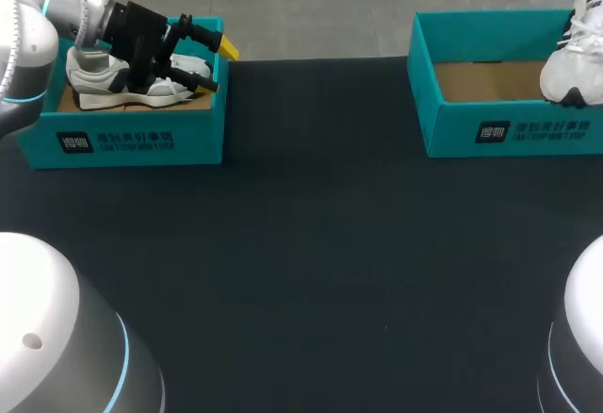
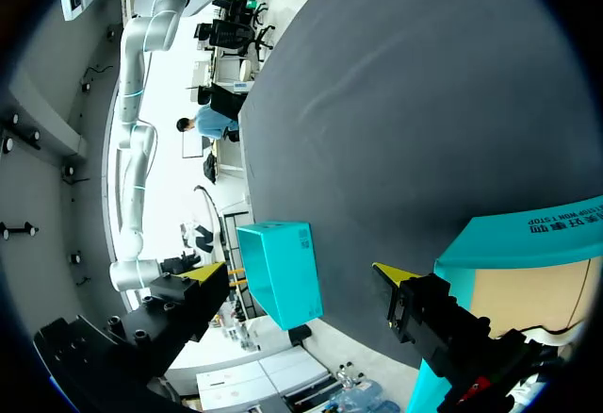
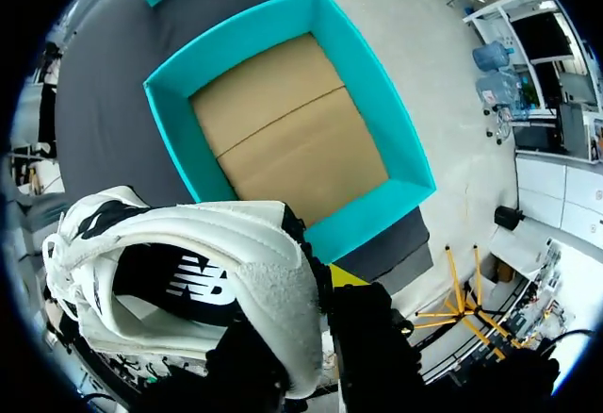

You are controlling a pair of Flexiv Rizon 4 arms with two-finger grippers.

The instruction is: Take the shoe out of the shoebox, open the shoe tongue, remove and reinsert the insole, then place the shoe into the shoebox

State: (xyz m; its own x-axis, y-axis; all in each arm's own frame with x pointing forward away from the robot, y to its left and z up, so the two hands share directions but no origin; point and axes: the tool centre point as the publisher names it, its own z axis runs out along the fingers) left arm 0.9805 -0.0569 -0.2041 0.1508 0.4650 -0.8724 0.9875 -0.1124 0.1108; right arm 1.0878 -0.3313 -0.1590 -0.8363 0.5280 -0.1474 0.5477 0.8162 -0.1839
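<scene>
Right hand is clamped on the collar edge of the white shoe, dangling it over the empty right shoebox. Left hand hangs wide open over the other shoe, which sits in the left shoebox. That thin edge grip looks sketchy, so the shoe could swing, slip or clip the box wall.

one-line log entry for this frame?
left hand: open, over grey-white sneaker in left shoebox | right hand: shut on white sneaker, above empty right shoebox

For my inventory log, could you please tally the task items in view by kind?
Shoeboxes: 2, the left shoebox and the right shoebox.
Shoes: 2, the left shoe and the right shoe.
Total: 4.
</scene>
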